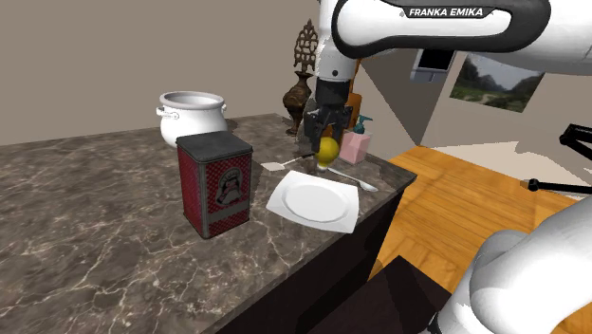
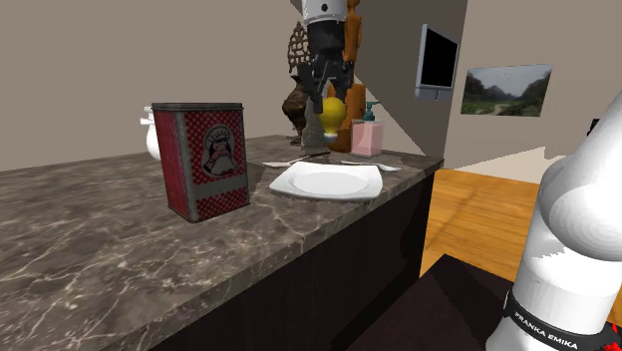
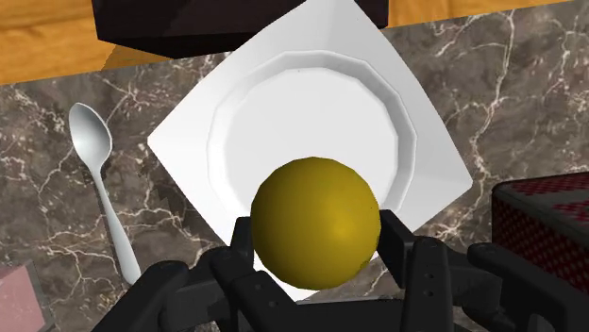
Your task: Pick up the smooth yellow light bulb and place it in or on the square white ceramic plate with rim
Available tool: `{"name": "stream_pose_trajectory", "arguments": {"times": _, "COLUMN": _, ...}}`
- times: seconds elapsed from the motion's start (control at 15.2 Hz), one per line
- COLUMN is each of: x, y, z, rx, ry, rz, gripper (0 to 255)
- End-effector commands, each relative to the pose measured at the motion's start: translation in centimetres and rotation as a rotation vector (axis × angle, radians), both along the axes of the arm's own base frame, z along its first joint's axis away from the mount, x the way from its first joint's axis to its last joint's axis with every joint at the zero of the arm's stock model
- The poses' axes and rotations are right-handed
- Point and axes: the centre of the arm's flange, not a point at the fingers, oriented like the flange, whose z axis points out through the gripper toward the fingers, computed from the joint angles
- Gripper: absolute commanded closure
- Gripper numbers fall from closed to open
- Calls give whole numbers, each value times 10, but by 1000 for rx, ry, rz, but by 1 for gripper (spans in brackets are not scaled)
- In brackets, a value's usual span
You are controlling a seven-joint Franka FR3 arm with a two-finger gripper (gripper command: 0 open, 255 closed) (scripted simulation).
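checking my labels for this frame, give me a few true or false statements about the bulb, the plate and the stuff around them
1. The black two-finger gripper is shut on the smooth yellow light bulb. True.
2. The bulb rests on the square white rimmed plate. False: the gripper holds it in the air and the plate is bare.
3. A silver spoon lies on the dark marble counter beside the plate. True.
4. The red checkered tin lies on its side. False: it stands upright with its dark lid on.
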Motion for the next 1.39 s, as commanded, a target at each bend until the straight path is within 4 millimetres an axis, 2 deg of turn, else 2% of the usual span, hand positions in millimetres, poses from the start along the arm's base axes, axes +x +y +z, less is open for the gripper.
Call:
{"name": "stream_pose_trajectory", "arguments": {"times": 0.0, "x": -1, "y": 1, "z": -11, "rx": 0, "ry": 0, "rz": -1, "gripper": 255}}
{"name": "stream_pose_trajectory", "arguments": {"times": 0.92, "x": -1, "y": 1, "z": -84, "rx": 0, "ry": 0, "rz": -1, "gripper": 255}}
{"name": "stream_pose_trajectory", "arguments": {"times": 1.32, "x": -1, "y": 1, "z": -84, "rx": 0, "ry": 0, "rz": -1, "gripper": 255}}
